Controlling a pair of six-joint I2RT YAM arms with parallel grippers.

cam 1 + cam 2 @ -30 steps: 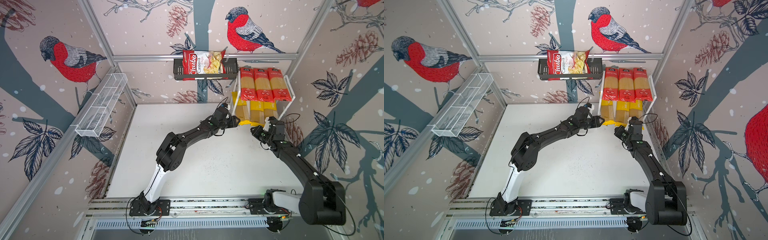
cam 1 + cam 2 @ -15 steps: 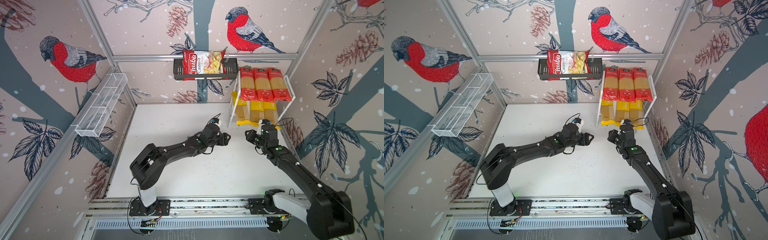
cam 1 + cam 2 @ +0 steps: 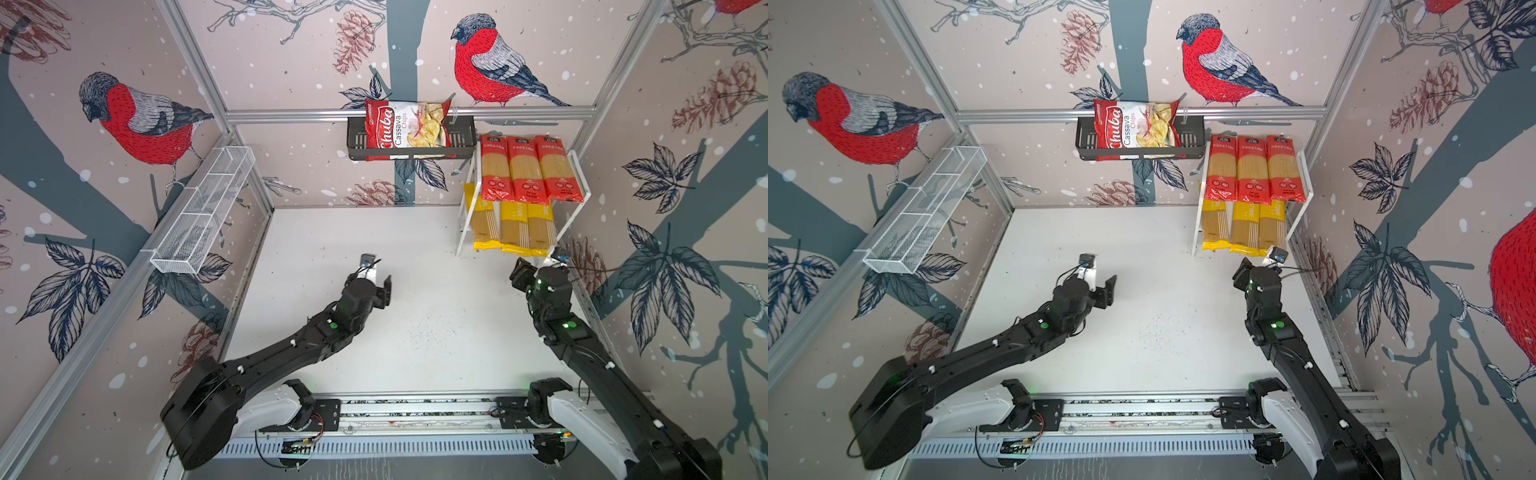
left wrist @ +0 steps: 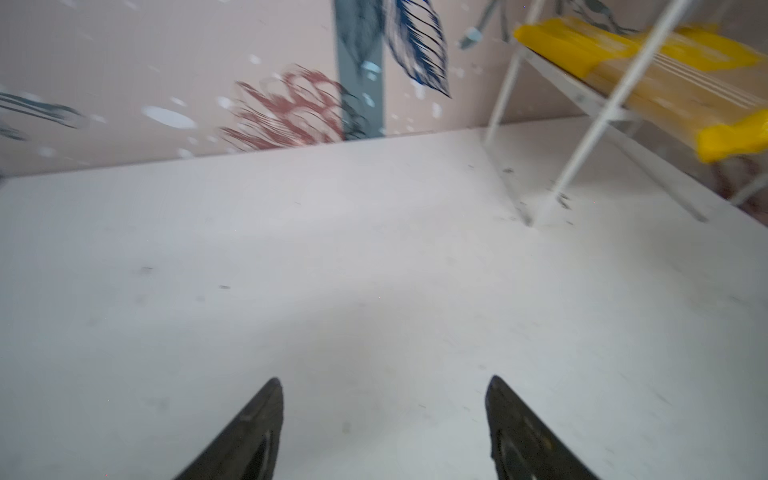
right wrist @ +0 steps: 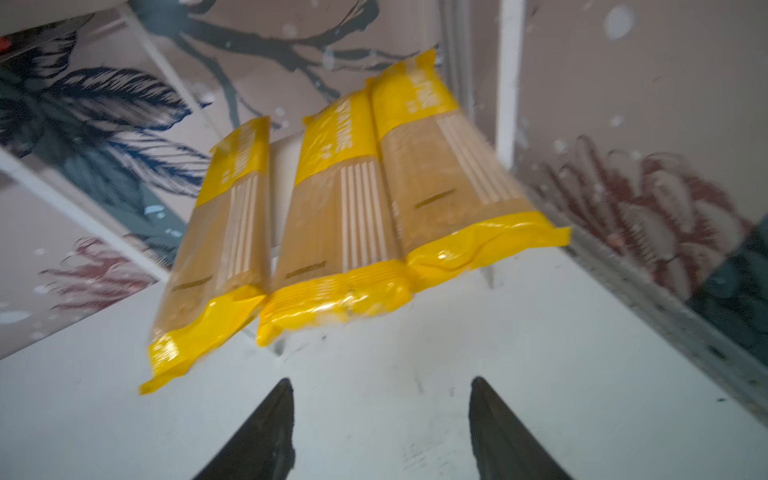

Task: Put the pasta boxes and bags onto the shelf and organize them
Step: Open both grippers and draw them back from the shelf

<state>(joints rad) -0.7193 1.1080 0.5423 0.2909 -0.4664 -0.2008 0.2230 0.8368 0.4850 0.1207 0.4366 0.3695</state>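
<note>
Where the white table (image 3: 415,332) meets the right wall, the shelf (image 3: 581,178) holds 3 red-ended packs (image 3: 523,170) on top and 3 yellow-ended packs (image 5: 345,232) below, long axes front to back, near ends toward me. My right gripper (image 5: 380,380) hangs spread and empty just before the yellow ends. My left gripper (image 4: 384,380), also spread and empty, sits well apart. A chips bag (image 3: 405,129) fills the black basket (image 3: 461,137) beside the shelf.

Likely robot lab test cell: aluminium frame (image 3: 407,113), bird-print wall panels (image 3: 291,50), robot mounting rail (image 3: 415,409) along front
</note>
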